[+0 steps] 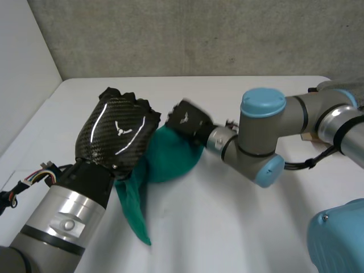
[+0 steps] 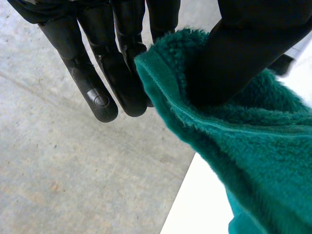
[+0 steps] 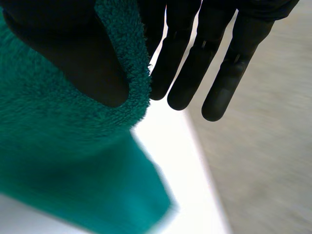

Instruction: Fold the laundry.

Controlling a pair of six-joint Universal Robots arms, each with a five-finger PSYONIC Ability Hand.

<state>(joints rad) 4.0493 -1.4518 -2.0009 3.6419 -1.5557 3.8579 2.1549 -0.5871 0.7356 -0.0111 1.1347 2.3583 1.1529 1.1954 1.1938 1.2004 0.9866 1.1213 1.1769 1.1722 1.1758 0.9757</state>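
A green fleecy cloth (image 1: 170, 154) hangs bunched between my two hands above the white table (image 1: 239, 222), one end trailing down toward the near side. My left hand (image 1: 119, 133) pinches an edge of the cloth (image 2: 253, 146) between thumb and fingers (image 2: 100, 87). My right hand (image 1: 187, 120) sits just across from it at the cloth's other side. There its thumb presses a fuzzy fold of the cloth (image 3: 58, 146) against straight fingers (image 3: 195, 68). The two hands are close together, nearly touching.
My right arm's elbow (image 1: 261, 136) lies low over the table at the right. A grey wall (image 1: 199, 34) stands behind the table's far edge, and a pale wall (image 1: 23, 62) runs along the left side.
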